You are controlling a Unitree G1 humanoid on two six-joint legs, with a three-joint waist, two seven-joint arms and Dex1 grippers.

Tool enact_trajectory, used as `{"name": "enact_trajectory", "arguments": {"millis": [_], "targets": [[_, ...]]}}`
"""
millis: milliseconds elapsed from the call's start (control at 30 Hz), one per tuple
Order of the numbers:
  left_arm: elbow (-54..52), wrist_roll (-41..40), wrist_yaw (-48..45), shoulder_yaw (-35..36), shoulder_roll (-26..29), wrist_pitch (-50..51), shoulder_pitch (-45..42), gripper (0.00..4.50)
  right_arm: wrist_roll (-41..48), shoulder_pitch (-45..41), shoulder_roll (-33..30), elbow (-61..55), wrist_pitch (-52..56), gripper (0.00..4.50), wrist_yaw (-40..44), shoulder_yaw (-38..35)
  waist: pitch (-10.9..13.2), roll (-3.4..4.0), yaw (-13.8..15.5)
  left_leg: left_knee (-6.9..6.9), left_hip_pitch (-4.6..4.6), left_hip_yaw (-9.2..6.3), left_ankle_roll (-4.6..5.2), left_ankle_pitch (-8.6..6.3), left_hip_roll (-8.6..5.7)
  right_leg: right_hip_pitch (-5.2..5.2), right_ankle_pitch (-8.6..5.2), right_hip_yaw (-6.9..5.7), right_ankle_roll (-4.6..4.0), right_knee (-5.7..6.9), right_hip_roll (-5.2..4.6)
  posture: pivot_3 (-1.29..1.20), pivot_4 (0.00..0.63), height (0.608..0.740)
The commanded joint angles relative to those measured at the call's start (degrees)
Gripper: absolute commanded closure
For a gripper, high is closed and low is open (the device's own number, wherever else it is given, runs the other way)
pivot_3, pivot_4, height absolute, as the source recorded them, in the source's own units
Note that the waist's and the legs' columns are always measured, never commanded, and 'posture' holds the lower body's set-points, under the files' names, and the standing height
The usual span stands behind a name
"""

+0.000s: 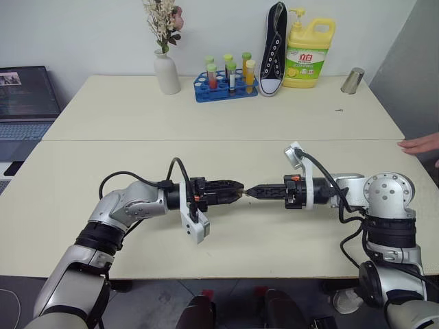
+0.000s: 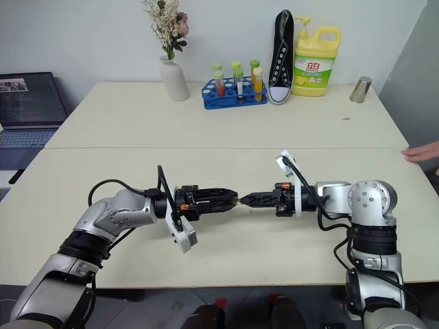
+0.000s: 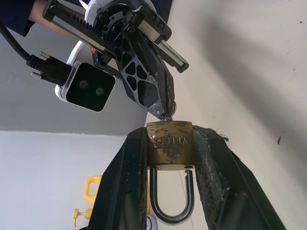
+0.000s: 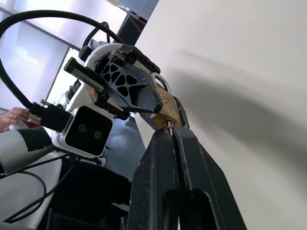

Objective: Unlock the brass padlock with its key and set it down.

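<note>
left tool (image 1: 236, 191): clamped on the brass padlock (image 3: 170, 144), body pinched between both fingers, keyhole end facing the other arm, shackle (image 3: 171, 196) pointing back toward its own wrist so it has room to swing.
right tool (image 1: 251, 192): fingers fully closed on the key (image 3: 168, 115), tip at the lock's keyhole face; looks inserted, depth hard to tell.
padlock position: held in the air above the front bench (image 1: 274, 240), between the two tools, tip to tip.
shackle state: one leg shows a gap at the body, likely released or nearly so.
step: turning key; set-down not yet done.
far bench: vase (image 1: 167, 72), tube rack (image 1: 223, 88), shoe (image 1: 273, 48), detergent bottle (image 1: 309, 53), metal cup (image 1: 352, 80), all well apart from the work.
right edge: a person's hand (image 1: 422, 144) rests on the bench.
</note>
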Motion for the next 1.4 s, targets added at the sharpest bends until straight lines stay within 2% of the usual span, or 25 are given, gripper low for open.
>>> {"name": "enact_trajectory", "arguments": {"millis": [33, 200, 233, 333, 500, 633, 733, 867, 1033, 1400], "targets": [[-1.5, -0.4, 1.5, 0.7, 0.3, 0.0, -0.8, 3.52, 1.8, -1.1, 0.3, -2.6, 0.9, 4.5, 0.6, 0.1, 0.0, 0.0, 0.0, 0.0, 0.0, 0.0, 0.0, 0.0, 0.0, 0.0, 0.0, 0.0, 0.0, 0.0, 0.0, 0.0, 0.15, 0.74], [-1.9, -0.8, 1.6, 0.5, 0.4, 0.5, -0.5, 3.52, 2.4, -0.3, 0.4, -4.9, -1.3, 4.5, 1.6, 0.4, 0.0, 0.0, 0.0, 0.0, -0.03, 0.01, 0.0, 0.0, 0.0, -0.02, 0.0, 0.01, 0.0, 0.0, 0.0, 0.0, 0.15, 0.74], [-1.9, -0.9, 1.6, 0.4, 0.4, 0.7, -0.4, 3.52, 2.3, -0.1, 0.1, -5.6, -1.9, 4.31, 2.0, 0.9, 0.0, 0.0, 0.0, 0.0, -0.03, 0.01, 0.0, 0.0, 0.0, -0.02, 0.0, 0.0, 0.0, 0.0, 0.0, 0.0, 0.15, 0.74], [-2.0, -1.0, 1.7, 0.5, 0.3, 1.2, -0.2, 3.52, -0.6, 1.6, -3.0, -8.7, -7.3, 3.61, 4.4, 3.6, 0.0, 0.0, 0.0, 0.0, -0.04, 0.0, 0.0, 0.0, 0.0, -0.03, 0.0, 0.0, 0.0, 0.0, 0.0, 0.0, 0.15, 0.74], [-2.1, -1.2, 1.9, 0.6, 0.3, 2.0, -0.1, 3.52, -10.9, 5.2, -12.6, -12.6, -24.9, 1.8, 13.8, 10.3, 0.0, 0.0, 0.0, 0.02, -0.08, 0.0, 0.01, 0.0, -0.03, -0.04, 0.0, -0.02, 0.0, -0.03, -0.01, 0.0, 0.15, 0.74], [-2.1, -1.7, 2.0, 0.6, 0.4, 2.3, -0.1, 3.52, -14.6, 8.0, -16.0, -13.2, -33.5, 1.75, 18.6, 11.4, 0.0, 0.0, 0.0, 0.01, -0.09, 0.1, 0.0, 0.0, -0.02, -0.05, 0.0, -0.05, 0.01, -0.06, -0.01, 0.0, 0.15, 0.74], [-1.9, -2.5, 1.9, 0.3, 0.1, 2.6, -0.3, 3.52, -15.7, 10.2, -13.1, -15.1, -38.3, 1.75, 16.1, 10.2, 0.0, 0.0, -0.2, 0.0, -0.08, 0.17, 0.0, 0.0, 0.03, -0.06, 0.0, -0.04, 0.0, -0.03, 0.01, 0.0, 0.15, 0.74], [-2.0, -3.3, 1.4, -0.2, 0.1, 2.5, -0.2, 3.52, -16.0, 11.5, -9.2, -15.8, -38.8, 1.75, 12.5, 10.7, 0.0, 0.0, -0.3, 0.01, -0.08, 0.14, -0.02, 0.01, 0.04, -0.06, 0.0, -0.02, 0.01, 0.0, 0.02, 0.0, 0.15, 0.74], [-2.0, -3.4, 1.3, -0.4, -0.2, 2.4, -0.4, 3.52, -15.7, 10.1, -6.9, -15.5, -38.0, 1.75, 12.1, 13.2, 0.0, 0.0, 0.0, 0.02, -0.08, 0.06, -0.06, 0.03, 0.01, -0.06, 0.0, -0.01, 0.0, -0.03, -0.01, 0.0, 0.15, 0.74], [-1.6, -3.0, 1.6, -0.6, -0.4, 2.2, -0.8, 3.52, -16.3, 7.0, -4.2, -12.9, -36.5, 1.75, 12.4, 16.5, 0.0, 0.0, -0.1, 0.02, -0.08, 0.02, -0.22, 0.12, 0.0, -0.08, 0.0, -0.02, 0.0, -0.02, 0.0, 0.0, 0.15, 0.74]]}}
